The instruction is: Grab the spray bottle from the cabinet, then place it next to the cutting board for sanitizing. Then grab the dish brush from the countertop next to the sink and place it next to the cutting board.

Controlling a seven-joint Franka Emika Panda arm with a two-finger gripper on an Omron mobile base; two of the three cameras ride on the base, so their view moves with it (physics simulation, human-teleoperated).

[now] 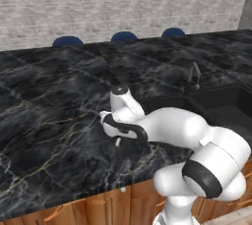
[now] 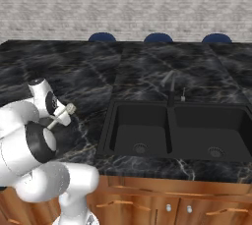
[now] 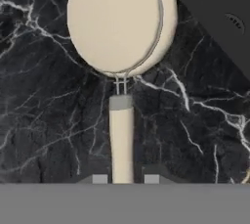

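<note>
Two-finger gripper clamps the light-wood handle of the round cream-headed dish brush over black marble countertop; delivery beside the cutting board apparently remains.

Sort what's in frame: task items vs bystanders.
Job:
dish brush, handle between the shut fingers
gripper
countertop

Just there:
sink
faucet
blue stools behind the counter
brick wall
</note>
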